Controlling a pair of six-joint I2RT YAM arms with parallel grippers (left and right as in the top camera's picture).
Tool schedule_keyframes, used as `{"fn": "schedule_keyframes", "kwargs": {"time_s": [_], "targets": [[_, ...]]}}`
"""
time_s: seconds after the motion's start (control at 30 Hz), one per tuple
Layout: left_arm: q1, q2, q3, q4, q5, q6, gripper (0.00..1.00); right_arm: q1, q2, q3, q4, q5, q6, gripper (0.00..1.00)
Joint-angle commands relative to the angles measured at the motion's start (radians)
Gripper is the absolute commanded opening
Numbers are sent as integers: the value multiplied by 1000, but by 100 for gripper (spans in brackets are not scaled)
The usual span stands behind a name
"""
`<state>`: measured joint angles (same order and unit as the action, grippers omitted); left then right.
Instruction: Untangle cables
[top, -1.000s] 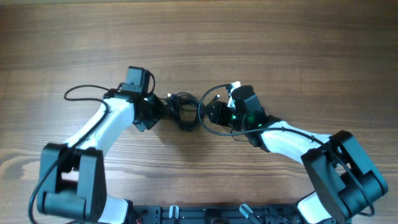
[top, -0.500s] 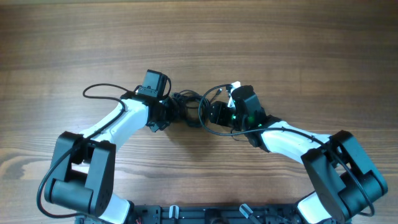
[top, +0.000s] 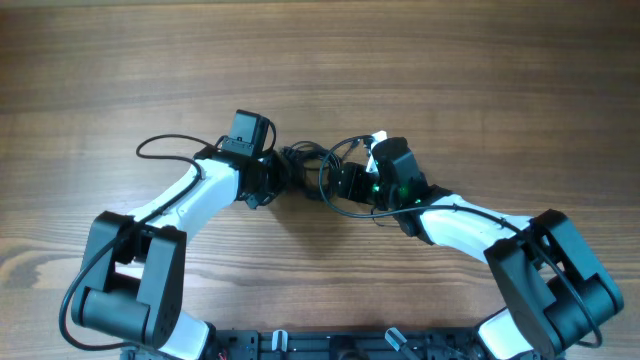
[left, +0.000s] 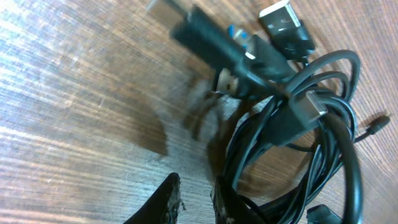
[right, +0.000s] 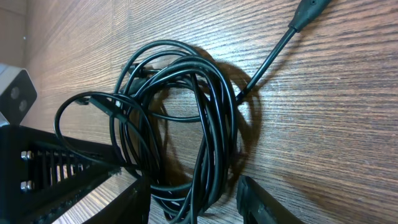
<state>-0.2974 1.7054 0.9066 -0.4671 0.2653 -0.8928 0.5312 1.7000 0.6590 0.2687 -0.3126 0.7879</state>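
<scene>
The cables (top: 301, 162) lie as one tangled black bundle on the wooden table, between my two grippers. My left gripper (top: 277, 176) is at the bundle's left edge. In the left wrist view its fingers (left: 168, 200) stand a narrow gap apart over bare wood, so the left gripper (left: 196, 200) is open. The cables (left: 292, 130) and their plugs (left: 283, 25) lie just right of the right finger. My right gripper (top: 336, 181) is at the bundle's right side. In the right wrist view the right gripper (right: 194, 202) is open, with several strands of the coiled cables (right: 186, 93) between its fingers.
A thicker black wire (top: 150, 148) from the left arm loops out to the left above the table. Part of the left arm's dark frame (right: 43, 162) sits close behind the coil. One plug end (right: 311, 9) points away to the upper right.
My left arm has swung right up against the bundle, which now sits tighter and a little farther back between the grippers. The right arm has hardly moved.
</scene>
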Motion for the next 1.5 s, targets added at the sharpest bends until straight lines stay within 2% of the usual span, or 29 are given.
{"fn": "schedule_keyframes", "kwargs": {"time_s": [0.0,0.07,0.13,0.3,0.47,0.57,0.6,0.63,0.67,0.7,0.77,0.9,1.03,1.23,1.37,1.47], "targets": [[-1,10,-5,-23,19,-5,23,-2,4,3,0,6,0,45],[-1,10,-4,-17,18,-5,37,-2,4,3,0,7,0,42],[-1,10,-5,3,15,-6,42,-1,4,3,0,10,0,42],[-2,10,-5,29,15,-6,41,-1,4,3,0,10,0,41],[-9,10,-5,38,15,-13,34,-1,4,3,-1,10,0,35],[-33,10,-5,34,15,-13,33,-1,4,3,-2,9,0,30],[-45,10,-5,29,15,-13,37,-1,4,3,-6,9,0,25],[-60,10,-5,15,9,-13,45,-1,4,3,-17,5,0,17],[-66,10,-5,2,-13,-13,61,-1,4,3,-25,5,0,11],[-66,10,-5,-9,-40,-13,67,-1,4,3,-32,5,0,5],[-64,10,-5,-15,-61,-13,71,-1,4,3,-39,5,1,5],[-63,10,-4,13,-18,-13,68,7,4,3,-38,-17,1,4],[-64,10,-4,63,83,-12,55,29,4,3,-37,-17,0,4],[-64,10,-4,102,43,-14,51,39,4,3,-30,-17,0,4],[-71,12,-5,103,-64,-94,46,39,4,3,-29,-17,0,4],[-79,26,-5,127,-65,-111,44,39,4,3,-27,-17,0,4]]}}
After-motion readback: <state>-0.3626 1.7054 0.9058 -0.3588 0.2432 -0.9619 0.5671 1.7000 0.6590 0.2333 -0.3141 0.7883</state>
